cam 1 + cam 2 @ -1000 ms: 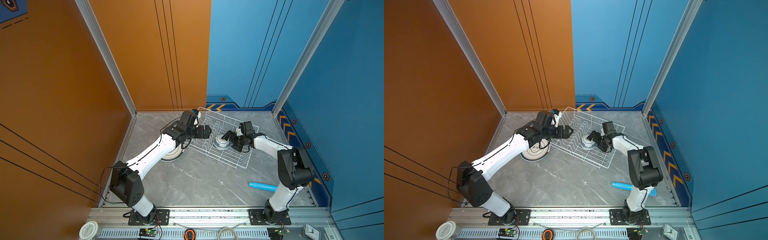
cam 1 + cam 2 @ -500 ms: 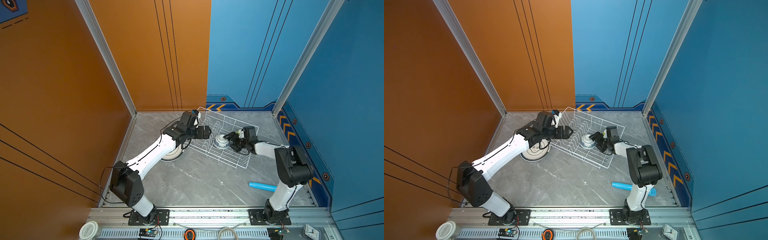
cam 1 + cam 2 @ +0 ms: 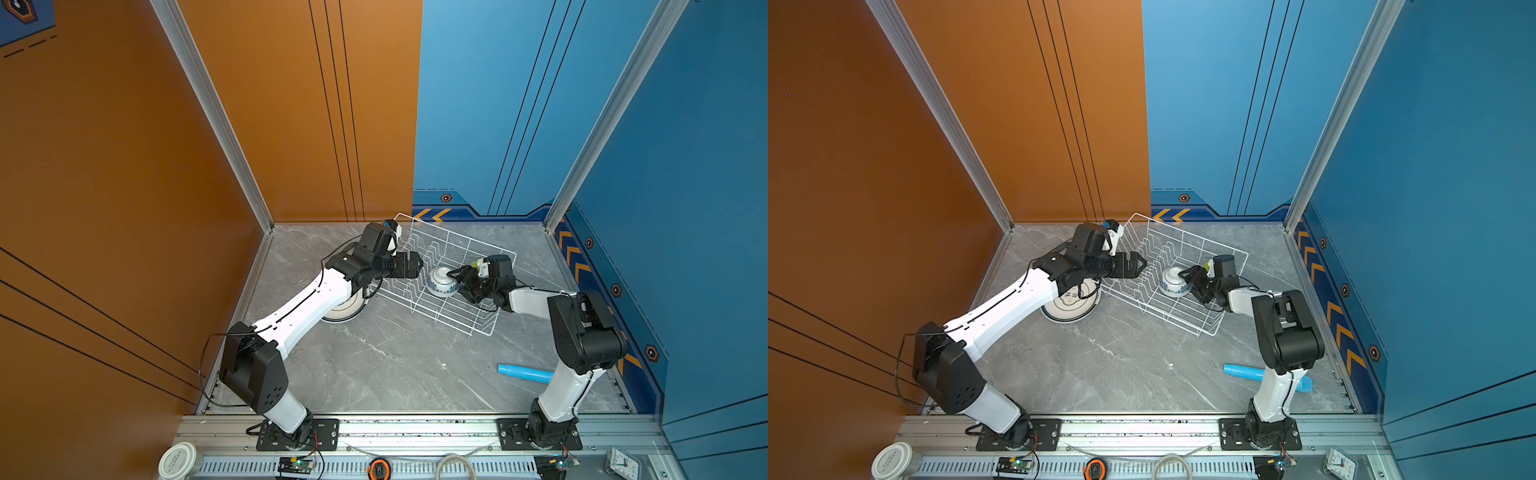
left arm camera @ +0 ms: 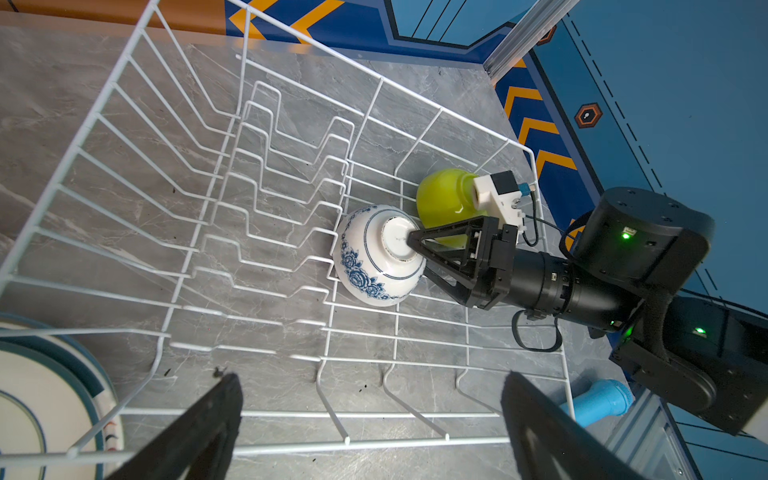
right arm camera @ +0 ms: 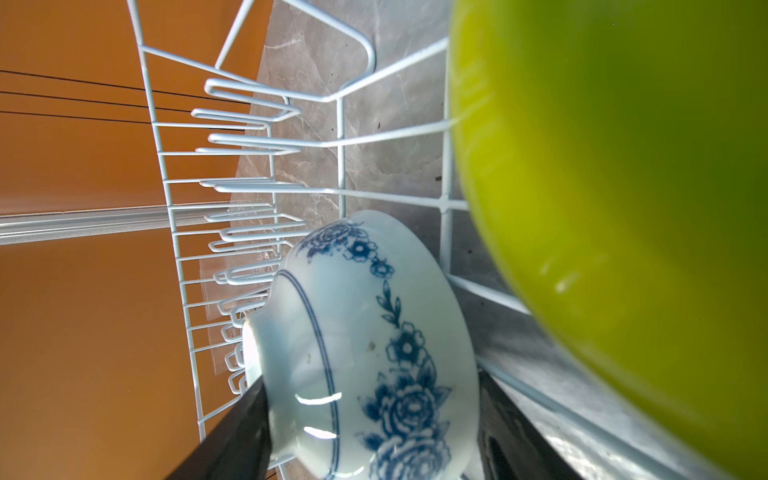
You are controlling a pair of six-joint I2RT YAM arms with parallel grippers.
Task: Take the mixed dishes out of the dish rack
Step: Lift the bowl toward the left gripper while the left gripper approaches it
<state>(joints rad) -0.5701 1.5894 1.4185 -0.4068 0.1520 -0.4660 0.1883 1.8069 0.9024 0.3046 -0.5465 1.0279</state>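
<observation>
Item: small white-and-blue patterned bowl point(image 3: 440, 282) point(image 4: 376, 262) point(image 5: 365, 353), inside the dish rack point(image 3: 457, 234) point(image 4: 124, 62), on the rack's wire floor past the zigzag dividers, at the end nearer the right arm; it lies tilted with its foot ring uppermost and its mouth turned down. Attached: right pincer point(image 4: 417, 254), reaching into that end of the rack with one finger on each side of the bowl, one fingertip against the foot ring and the other low by the bowl's wall (whether the pair actually clamps it cannot be told). Adjacent: lime-green bowl point(image 4: 442, 199) point(image 5: 623, 208), also in the rack, dome up, just beside the patterned bowl and partly behind the right pincer. Opposite: left pincer point(image 3: 417, 266) point(image 4: 370, 376), held over the rack's side nearer the left arm, fingers spread wide with nothing between them. Outside the rack: dark-rimmed white plate point(image 3: 1071, 309) point(image 4: 41, 395), flat on the table point(image 3: 374, 365) just beside the rack's left-arm side, partly under the left arm. Further out: light blue tube point(image 3: 523, 372) point(image 3: 1241, 371), lying on the table well apart from the rack, near the right arm's base.
</observation>
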